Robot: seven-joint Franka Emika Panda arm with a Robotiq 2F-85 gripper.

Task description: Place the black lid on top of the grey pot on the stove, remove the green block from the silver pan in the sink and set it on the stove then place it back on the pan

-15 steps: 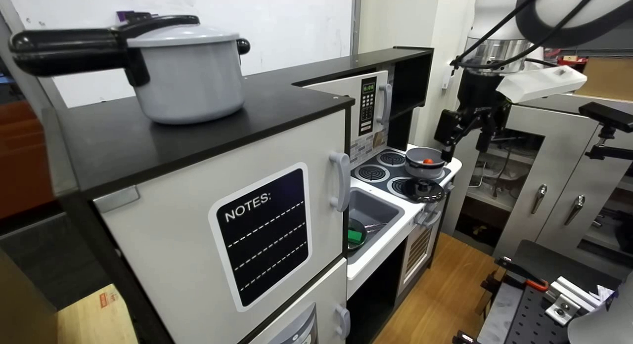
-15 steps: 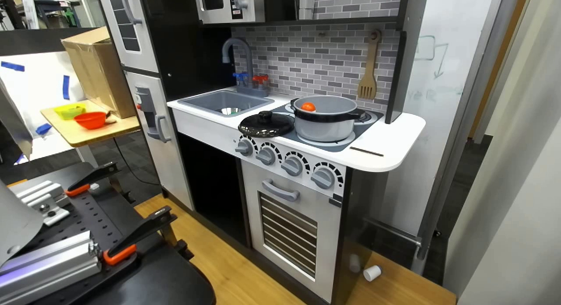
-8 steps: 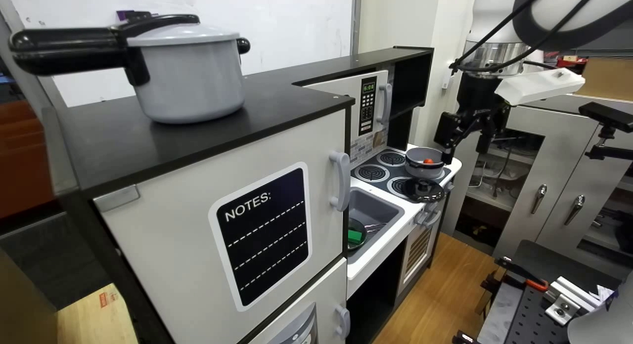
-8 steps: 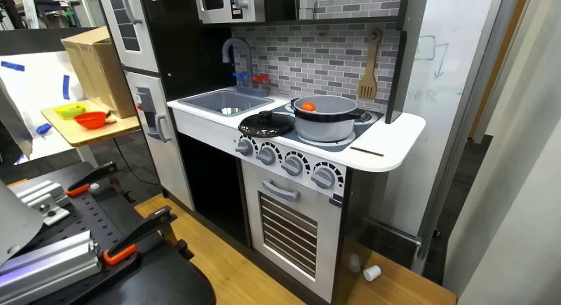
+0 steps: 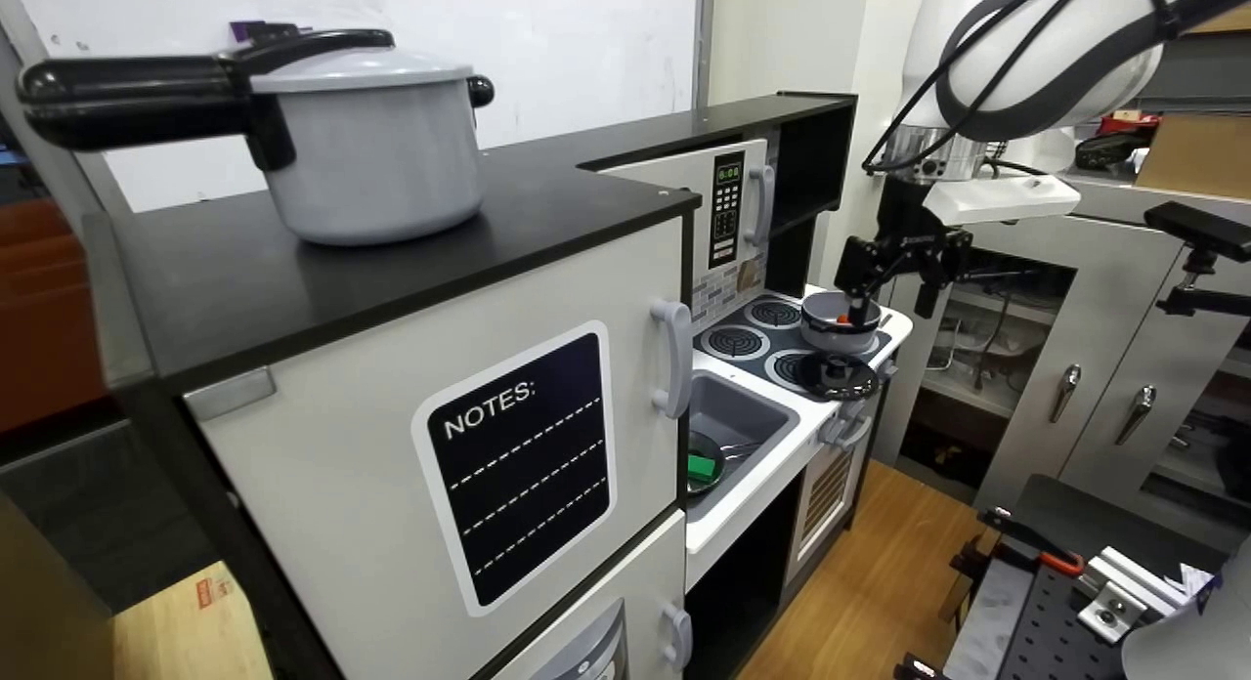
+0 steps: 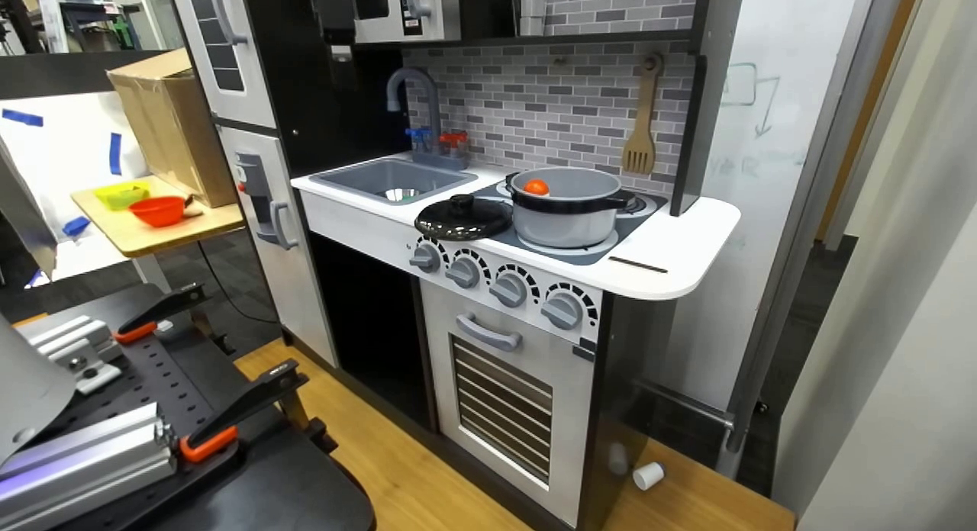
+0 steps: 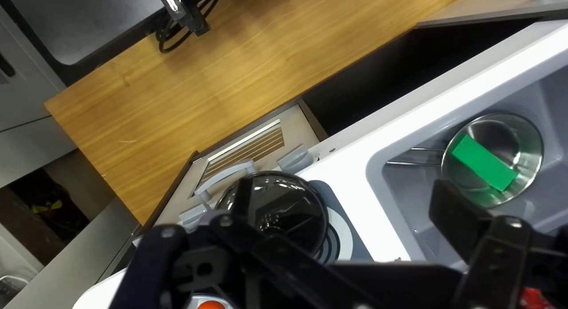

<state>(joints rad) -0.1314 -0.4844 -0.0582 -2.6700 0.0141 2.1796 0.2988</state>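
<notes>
The black lid (image 6: 450,224) lies knob up on the front burner of the stove (image 6: 627,245), its rim overhanging the front edge. Beside it stands the grey pot (image 6: 565,224), uncovered, with a small orange-red ball (image 6: 536,186) inside. In the sink (image 5: 741,395) sits the silver pan (image 7: 499,133), and the green block (image 7: 483,162) rests in it. My gripper (image 7: 348,202) is open with nothing between its fingers; in the wrist view the lid shows partly behind the left finger and the pan beyond the right. In an exterior view one fingertip (image 5: 858,311) overlaps the pot.
A large grey pot (image 5: 376,162) with a long black handle stands on the cabinet top. Behind the sink rises a faucet (image 6: 416,77). A wooden spatula (image 6: 641,138) hangs on the tiled wall, beside a dark side panel (image 6: 691,134). Knobs (image 6: 509,287) line the stove's front.
The arm has shifted a little left in an exterior view, bringing one fingertip of the open gripper farther over the pot. Lid, pot, pan and green block have stayed where they were.
</notes>
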